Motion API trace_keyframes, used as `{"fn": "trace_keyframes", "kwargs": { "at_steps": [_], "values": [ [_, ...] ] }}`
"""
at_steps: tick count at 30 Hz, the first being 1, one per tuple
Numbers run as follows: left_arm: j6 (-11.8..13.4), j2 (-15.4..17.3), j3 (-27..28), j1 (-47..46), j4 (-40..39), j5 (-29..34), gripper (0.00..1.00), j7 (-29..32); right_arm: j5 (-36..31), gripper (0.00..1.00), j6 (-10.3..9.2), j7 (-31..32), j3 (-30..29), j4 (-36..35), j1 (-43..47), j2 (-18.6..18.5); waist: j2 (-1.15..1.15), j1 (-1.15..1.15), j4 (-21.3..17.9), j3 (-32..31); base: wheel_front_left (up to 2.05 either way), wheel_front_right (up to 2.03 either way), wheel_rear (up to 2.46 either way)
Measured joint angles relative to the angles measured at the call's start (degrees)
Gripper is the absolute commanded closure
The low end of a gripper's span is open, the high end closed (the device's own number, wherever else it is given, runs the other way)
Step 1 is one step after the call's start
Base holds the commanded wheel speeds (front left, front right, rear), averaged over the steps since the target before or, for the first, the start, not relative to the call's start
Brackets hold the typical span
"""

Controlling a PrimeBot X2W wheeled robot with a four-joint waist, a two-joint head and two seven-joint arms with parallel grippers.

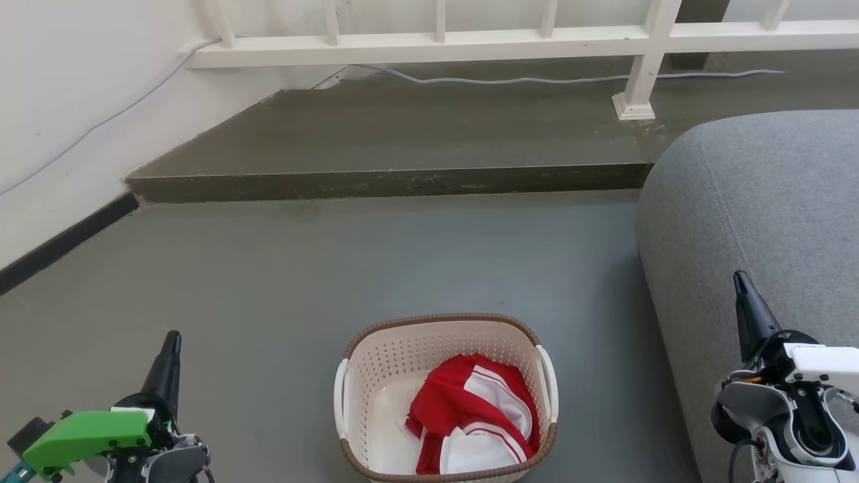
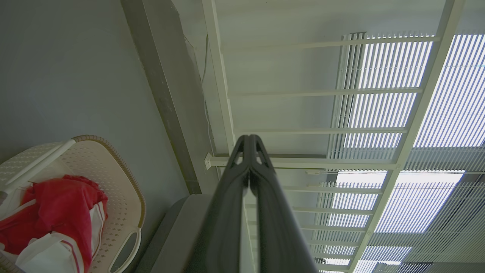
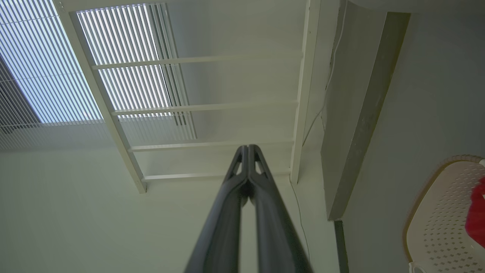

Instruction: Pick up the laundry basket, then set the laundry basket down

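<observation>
A red-and-white garment (image 1: 473, 416) covers part of the laundry basket (image 1: 382, 376), which the right wrist view's edge cuts off.

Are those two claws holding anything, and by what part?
Nothing. The left gripper and right gripper are both shut and empty; the laundry basket sits on the floor between them, untouched.

Black tapered left claw (image 1: 172, 339), green wrist cover (image 1: 87, 433), right claw (image 1: 740, 279) white-shelled
</observation>
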Motion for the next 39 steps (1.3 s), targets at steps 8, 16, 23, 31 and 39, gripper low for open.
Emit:
{"fn": "trace_keyframes", "kwargs": {
  "at_steps": [8, 16, 23, 31, 39],
  "values": [
    [0.04, -0.69, -0.33, 1.53, 1.26, -0.03, 0.00, -0.02, -0.04, 0.00, -0.23, -0.11, 0.13, 1.35, 1.84, 0.76, 0.00, 0.00, 0.00, 0.00, 0.00, 0.00, 0.00],
    [0.04, -0.69, -1.27, 1.52, 0.70, 0.22, 0.00, -0.74, -1.42, 0.00, -0.23, -1.47, 0.13, 1.03, 1.81, 0.65, 0.00, 0.00, -0.14, -0.06, 0.00, 0.00, 0.00],
    [0.04, -0.65, -2.22, 1.46, 0.16, 3.32, 0.00, -2.25, -4.11, 0.00, -0.23, -2.79, 0.55, 0.58, 1.81, 0.18, 0.00, 0.00, -0.31, -0.11, 0.00, 0.00, 0.00],
    [0.04, 0.08, -3.81, 1.29, -0.59, 7.65, 0.00, -4.16, -8.94, 0.00, -0.22, -4.59, 1.83, -0.21, 1.81, -1.44, 0.00, 0.00, -0.51, -0.18, 0.00, 0.00, 0.00],
    [0.25, 2.01, -5.60, 0.03, -1.41, 16.06, 0.00, -6.11, -17.83, 0.00, -0.21, -6.35, 4.10, -1.32, 1.67, -3.71, 0.00, 0.00, -0.73, -0.19, 0.00, 0.00, 0.00]
  ]
}}
